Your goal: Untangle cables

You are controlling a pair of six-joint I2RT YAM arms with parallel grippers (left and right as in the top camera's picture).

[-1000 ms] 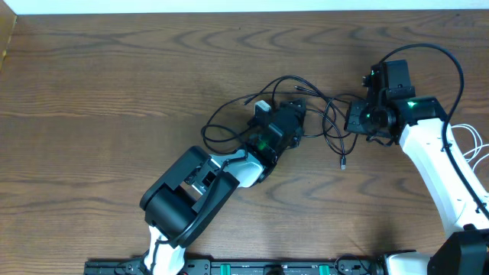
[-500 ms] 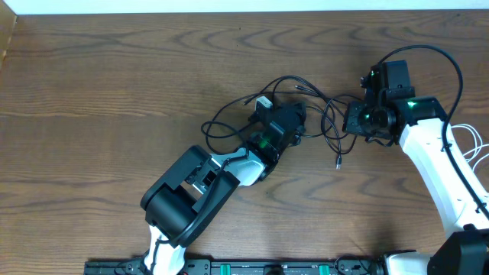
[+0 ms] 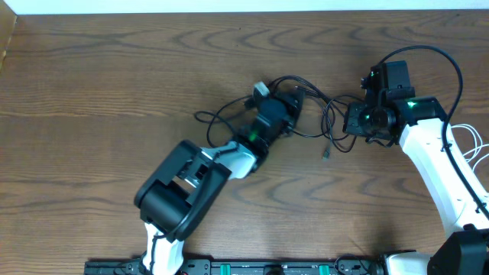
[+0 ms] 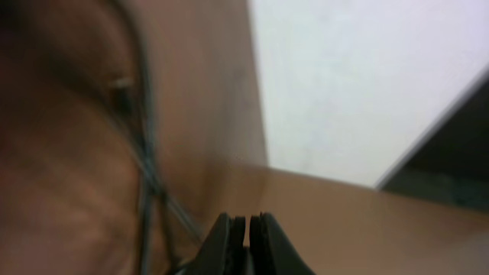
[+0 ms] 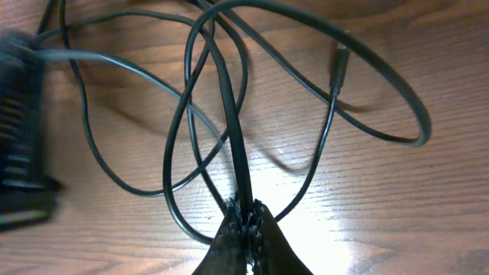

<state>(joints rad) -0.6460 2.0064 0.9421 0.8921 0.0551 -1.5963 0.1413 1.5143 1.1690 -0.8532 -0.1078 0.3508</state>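
R gripper [image 5: 246,214] clamped on black cable [image 5: 232,114], L gripper [image 4: 247,225] jaws pressed together

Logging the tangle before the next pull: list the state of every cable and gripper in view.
black cables: tangled, loops crossing one another.
loose plug: free, lying on the table.
right gripper: jaws shut on the black cables.
left gripper: jaws shut; hold unclear.
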